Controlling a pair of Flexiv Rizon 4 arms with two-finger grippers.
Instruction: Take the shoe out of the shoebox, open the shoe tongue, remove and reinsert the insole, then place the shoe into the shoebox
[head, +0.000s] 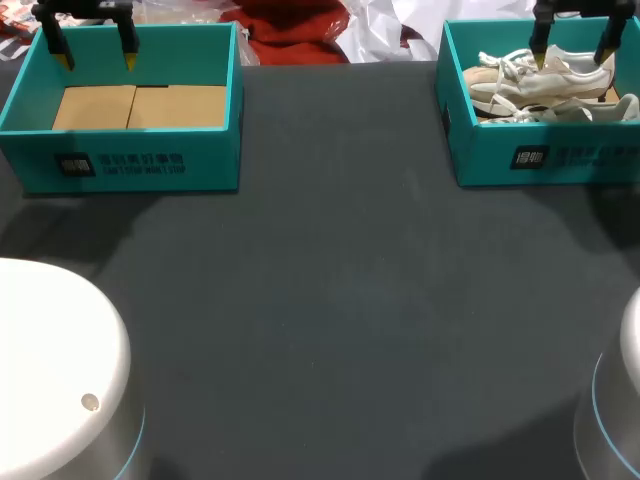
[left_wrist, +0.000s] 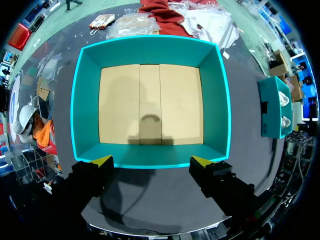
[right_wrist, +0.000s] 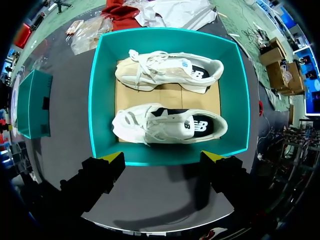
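Spotter: Arms barely show from overhead. You get only the fingers, and the rest is cut off at the far edge. Your left gripper (head: 96, 58) hangs over the teal box (head: 150, 160) on the left of the dark table (head: 340, 300), fingers spread with nothing between them.

Checker: And your right side?

Spotter: Your right gripper (head: 570, 55) hangs over the shoebox (head: 560, 160) at the right, fingers likewise apart. The white shoes (head: 530, 85) lie inside it, and the front wall hides their lower parts.

Checker: From your left wrist, the left gripper (left_wrist: 152, 162) looks straight down, tips spread just outside the teal box's near wall. Its tan cardboard floor shows. The shoebox (left_wrist: 274, 107) sits well apart, half lost at the rim.

Spotter: From your right wrist, the right gripper (right_wrist: 162, 159) also faces down, tips wide, just short of the shoebox (right_wrist: 102, 100). The shoes (right_wrist: 170, 125) lie side by side inside, clear of both fingers. You can make out the insoles.
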